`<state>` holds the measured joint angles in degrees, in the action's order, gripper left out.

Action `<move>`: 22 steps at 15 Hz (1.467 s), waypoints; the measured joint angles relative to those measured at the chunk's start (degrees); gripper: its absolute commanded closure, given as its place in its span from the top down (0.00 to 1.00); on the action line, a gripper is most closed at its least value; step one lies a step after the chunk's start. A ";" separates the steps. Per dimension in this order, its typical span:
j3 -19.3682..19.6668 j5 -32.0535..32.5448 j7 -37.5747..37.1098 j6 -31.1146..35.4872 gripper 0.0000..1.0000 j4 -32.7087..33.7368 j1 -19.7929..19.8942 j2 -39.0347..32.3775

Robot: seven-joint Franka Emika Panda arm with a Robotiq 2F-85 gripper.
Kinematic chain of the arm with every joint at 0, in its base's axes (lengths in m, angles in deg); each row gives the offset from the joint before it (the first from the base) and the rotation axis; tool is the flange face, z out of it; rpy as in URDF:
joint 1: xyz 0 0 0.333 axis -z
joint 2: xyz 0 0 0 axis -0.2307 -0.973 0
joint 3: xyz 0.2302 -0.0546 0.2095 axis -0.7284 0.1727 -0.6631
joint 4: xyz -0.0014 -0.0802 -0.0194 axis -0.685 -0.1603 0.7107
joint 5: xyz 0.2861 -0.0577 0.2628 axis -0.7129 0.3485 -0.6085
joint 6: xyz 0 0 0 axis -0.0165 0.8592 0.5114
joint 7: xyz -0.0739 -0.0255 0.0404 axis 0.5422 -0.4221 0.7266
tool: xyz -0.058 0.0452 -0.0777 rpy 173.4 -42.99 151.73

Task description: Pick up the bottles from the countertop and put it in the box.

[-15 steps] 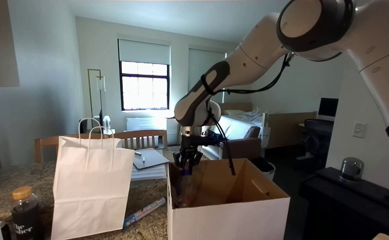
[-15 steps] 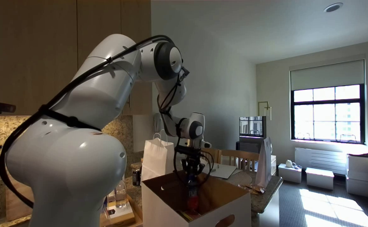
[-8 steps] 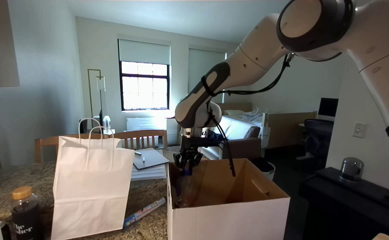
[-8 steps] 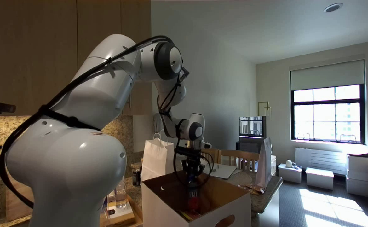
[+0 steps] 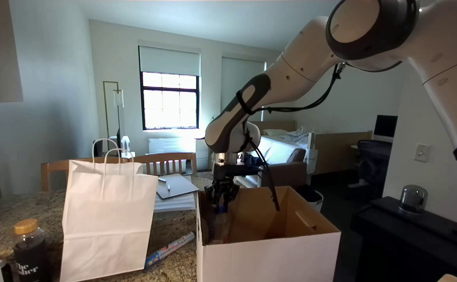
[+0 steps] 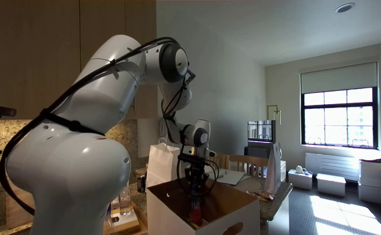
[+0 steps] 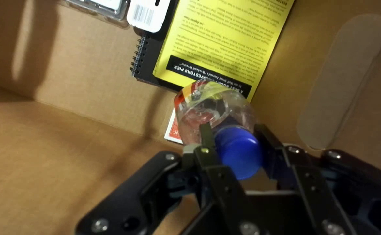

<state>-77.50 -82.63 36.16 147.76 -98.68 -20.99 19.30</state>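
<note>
Pincer (image 7: 235, 134): points downward into the box (image 5: 269, 260); stands drawn together to a narrow gap, gripping the bottle (image 7: 215, 109) by its blue cap (image 7: 239, 151) from both sides.
Bottle: extends beneath the pincer, within the walls of the box, roughly upright in an exterior view; clear, with FIJI lettering and red lower down.
Contact beneath bottle: cannot tell from these views.
Box: stands just beside the paper bag (image 5: 109, 223) in an exterior view; brown inside, pale outside, with a handhold (image 6: 233, 228) cut through a wall.
Book (image 7: 233, 36): lies in the box, yellow and printed; overlapped by the bottle in the wrist view.
Notebook (image 7: 149, 65): shows from beneath the book, black and spiral-bound.
Barcode card (image 7: 146, 16): overlaps the notebook, next to a clear package (image 7: 112, 11).
Red-and-white card (image 7: 173, 132): shows in part beside the bottle, otherwise hidden.
Countertop (image 5: 175, 270): spreads speckled brown-grey; bears the paper bag, upright, with looped handles.
Tube (image 5: 170, 248): lies aslant, printed and blue-ended, on the countertop between paper bag and box.
Slab (image 5: 177, 184): rests flat and grey beyond the tube.
Chairs (image 5: 168, 157): stand past the slab, wooden and slatted.
Window (image 5: 170, 102): glows beneath a partly drawn blind (image 5: 170, 60).
</note>
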 measured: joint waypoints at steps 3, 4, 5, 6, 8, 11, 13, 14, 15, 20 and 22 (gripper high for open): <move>0.00 -0.03 -0.18 3.71 0.14 -4.58 -0.11 1.78; 0.00 -0.42 -0.19 5.55 0.14 -6.58 -0.06 2.79; -0.09 -1.23 -0.19 7.74 0.14 -8.89 0.03 4.02; -0.38 -2.33 -0.19 10.16 0.14 -11.39 0.13 5.37; -1.24 -3.99 -0.19 14.90 0.14 -16.36 0.18 8.03; -2.81 -4.95 -0.19 18.47 0.14 -22.10 0.05 11.19; -3.43 -4.98 -0.19 18.51 0.14 -24.11 -0.11 12.36; -3.65 -4.97 -0.19 18.49 0.14 -24.71 -0.19 12.71; -3.83 -4.97 -0.19 18.48 0.14 -25.09 -0.29 12.88; -4.55 -4.96 -0.19 18.09 0.14 -25.36 -1.35 12.62; -4.73 -4.96 -0.19 17.91 0.14 -25.37 -1.69 12.49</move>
<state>-82.23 -87.58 35.97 165.67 -124.05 -22.68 31.79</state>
